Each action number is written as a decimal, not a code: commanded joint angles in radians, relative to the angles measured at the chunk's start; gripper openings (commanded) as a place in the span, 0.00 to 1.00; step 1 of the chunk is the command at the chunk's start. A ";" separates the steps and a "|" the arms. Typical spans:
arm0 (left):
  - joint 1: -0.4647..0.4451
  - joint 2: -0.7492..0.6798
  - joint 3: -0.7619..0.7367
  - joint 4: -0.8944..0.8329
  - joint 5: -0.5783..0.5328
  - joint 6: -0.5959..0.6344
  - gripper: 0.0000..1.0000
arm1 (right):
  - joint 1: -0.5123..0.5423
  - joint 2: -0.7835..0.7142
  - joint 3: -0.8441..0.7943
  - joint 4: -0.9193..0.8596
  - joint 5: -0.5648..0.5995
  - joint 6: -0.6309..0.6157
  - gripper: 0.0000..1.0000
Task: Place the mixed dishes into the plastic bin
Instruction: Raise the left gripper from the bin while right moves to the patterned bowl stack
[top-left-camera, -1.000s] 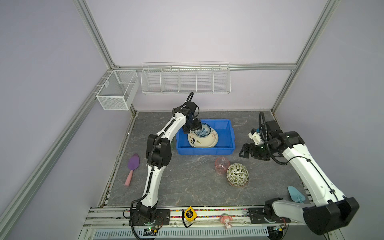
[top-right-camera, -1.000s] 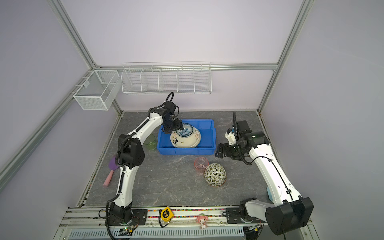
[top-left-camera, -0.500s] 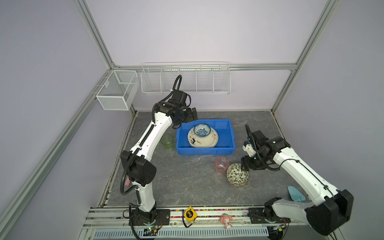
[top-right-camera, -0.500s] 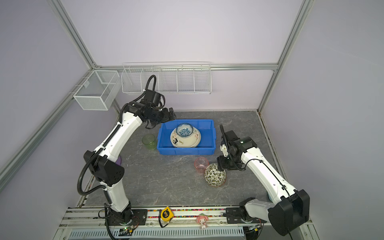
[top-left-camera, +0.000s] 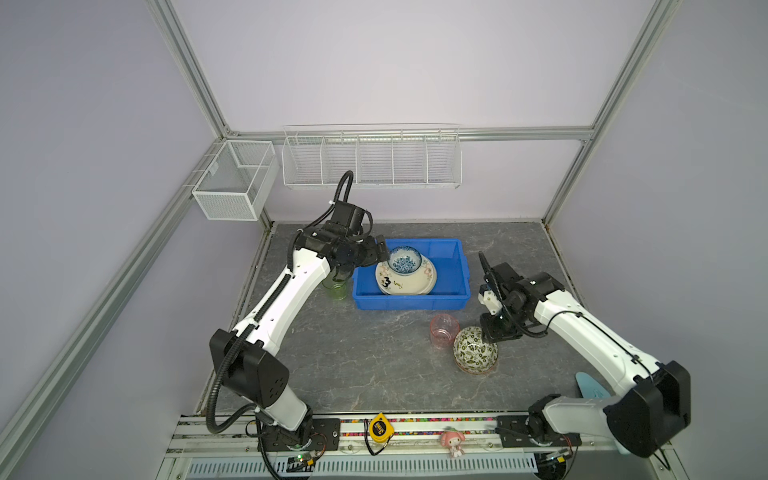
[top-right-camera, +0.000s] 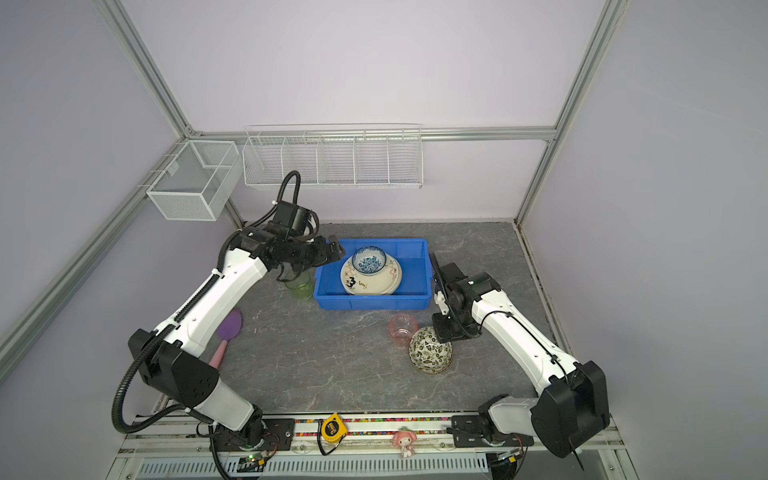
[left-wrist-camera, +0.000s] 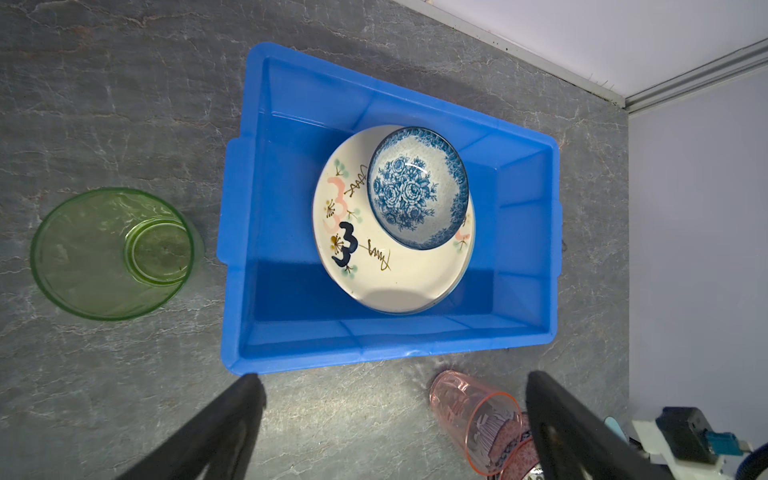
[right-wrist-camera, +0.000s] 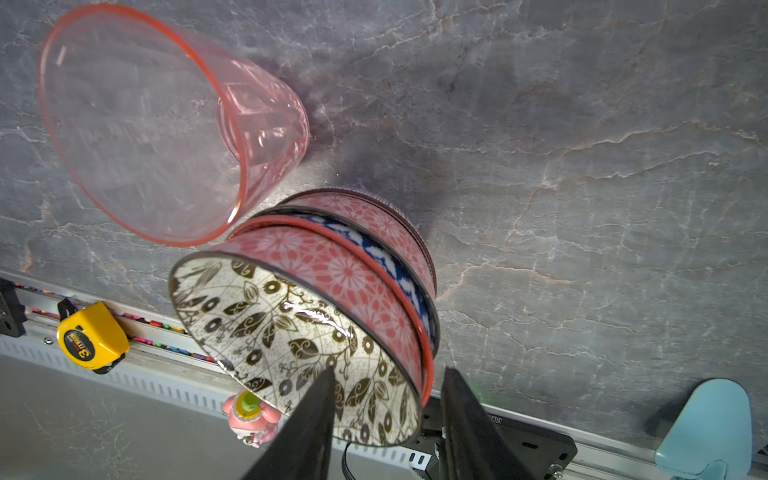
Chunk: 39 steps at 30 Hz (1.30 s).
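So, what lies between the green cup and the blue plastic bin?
Nothing. In the left wrist view only bare grey tabletop separates the green cup from the blue plastic bin; they stand apart.

White arms, black joints, ribbed cables

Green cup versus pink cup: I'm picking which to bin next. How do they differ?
The green cup is green and stands alone, left of the blue bin. The pink cup is pink and stands in front of the bin, close beside the stacked bowls. Both are translucent, upright and outside the bin.
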 joint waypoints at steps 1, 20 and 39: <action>-0.003 -0.053 -0.059 0.041 0.041 0.020 0.98 | 0.011 0.012 -0.007 0.008 0.009 -0.011 0.41; -0.005 -0.016 -0.142 0.045 0.124 0.049 0.98 | 0.037 0.038 0.005 -0.006 0.044 0.002 0.23; -0.016 0.018 -0.157 0.073 0.150 0.040 0.98 | 0.037 -0.058 0.034 -0.078 0.035 0.040 0.17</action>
